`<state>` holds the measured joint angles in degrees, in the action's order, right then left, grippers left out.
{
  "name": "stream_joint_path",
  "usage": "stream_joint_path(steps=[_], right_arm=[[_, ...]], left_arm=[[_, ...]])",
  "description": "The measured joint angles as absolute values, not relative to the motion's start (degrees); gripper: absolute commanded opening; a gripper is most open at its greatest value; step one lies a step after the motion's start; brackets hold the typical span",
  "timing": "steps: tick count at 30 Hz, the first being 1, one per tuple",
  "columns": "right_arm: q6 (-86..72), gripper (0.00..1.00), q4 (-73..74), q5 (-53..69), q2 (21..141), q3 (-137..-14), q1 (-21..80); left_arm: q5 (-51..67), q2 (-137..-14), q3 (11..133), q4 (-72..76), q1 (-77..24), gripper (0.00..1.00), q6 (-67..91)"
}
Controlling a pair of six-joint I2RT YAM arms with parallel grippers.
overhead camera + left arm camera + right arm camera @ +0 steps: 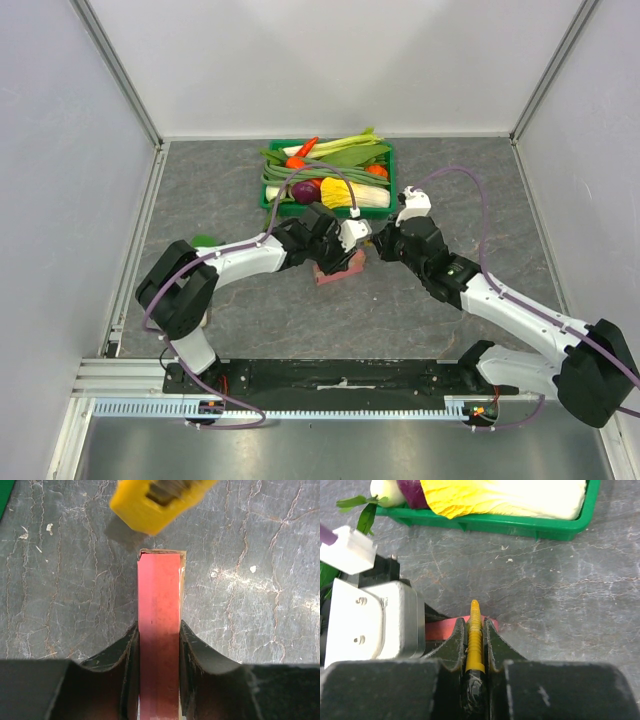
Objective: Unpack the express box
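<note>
The box stood on edge at mid-frame, pinched by the left gripper. Its long axis ran up the left wrist view toward the yellow cutter. The right gripper, clamped on the cutter, hung just beyond the box's far end.

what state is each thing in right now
express box, clamped in the left claw
left claw, shut on the express box
yellow cutter, held in the right claw, just beyond the box's far end
right claw, shut on the yellow cutter
green crate, full of vegetables, untouched
</note>
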<state>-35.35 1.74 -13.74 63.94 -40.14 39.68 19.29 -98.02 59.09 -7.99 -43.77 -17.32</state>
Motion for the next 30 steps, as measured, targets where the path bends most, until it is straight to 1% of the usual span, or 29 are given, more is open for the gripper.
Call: stream_joint_path(steps=[10,19,30], right_arm=[[-33.5,0.00,0.8,-16.2,64.5,-40.1,39.7],[-31.6,0.00,0.9,-15.2,61.8,-37.4,39.6],[-31.2,0.00,-0.6,-13.5,61.6,-36.4,39.6]], left_arm=[[14.2,-97.9,59.2,-8.0,-45.9,0.18,-17.2],[13.6,-97.9,59.4,-8.4,-46.2,0.16,-16.9],[13.6,-97.9,59.4,-8.4,-46.2,0.15,-16.7]])
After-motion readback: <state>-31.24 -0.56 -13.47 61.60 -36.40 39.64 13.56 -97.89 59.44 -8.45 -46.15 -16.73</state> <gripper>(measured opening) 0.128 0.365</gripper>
